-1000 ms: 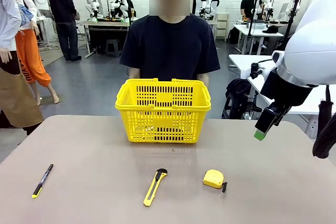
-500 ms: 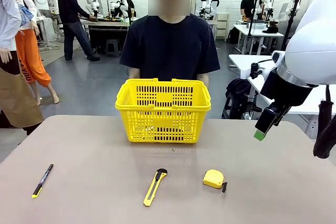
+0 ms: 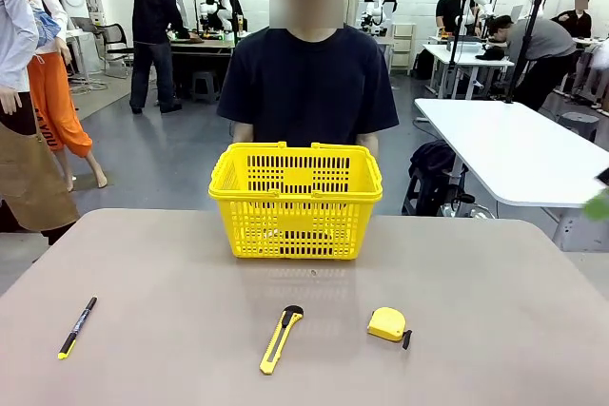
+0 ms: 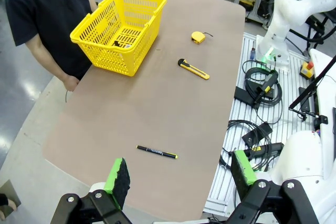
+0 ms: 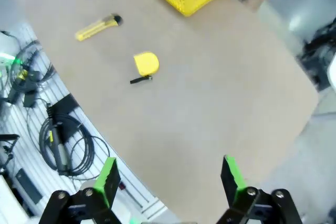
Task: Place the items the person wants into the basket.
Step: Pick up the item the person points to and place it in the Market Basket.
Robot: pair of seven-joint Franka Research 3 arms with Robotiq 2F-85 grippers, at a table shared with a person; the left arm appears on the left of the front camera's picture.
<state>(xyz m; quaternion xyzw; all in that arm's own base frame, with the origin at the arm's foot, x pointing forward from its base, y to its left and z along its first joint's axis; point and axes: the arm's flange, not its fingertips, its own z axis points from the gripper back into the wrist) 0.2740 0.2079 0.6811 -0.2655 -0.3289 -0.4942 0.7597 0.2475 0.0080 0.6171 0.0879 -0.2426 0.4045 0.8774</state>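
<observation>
Tape measure [image 3: 386, 324] lying on the bench, on the robot's side of the basket [image 3: 295, 225], off to its right. Probably a light, hard, slick shell, so pinching across the flat faces looks best. Left tool [image 4: 180, 170] and right tool [image 5: 169, 173] hovering spread wide, carrying nothing.

I see the worktop [image 3: 162, 273] as mostly bare. Three low obstacles lie well apart along its near strip: the pen [image 3: 77, 326] at the left, the utility knife [image 3: 280, 338] in the middle and the tape measure [image 3: 386, 323] to its right, with passable gaps between them. The basket [image 3: 297, 202] stands mid-worktop at the far edge, its mouth unblocked from above. The person [image 3: 314, 83] stands just behind it. Wide lanes run past both sides of the basket. The left end effector [image 4: 181, 171] and right end effector [image 5: 170, 174] hang high, jaws spread wide.
</observation>
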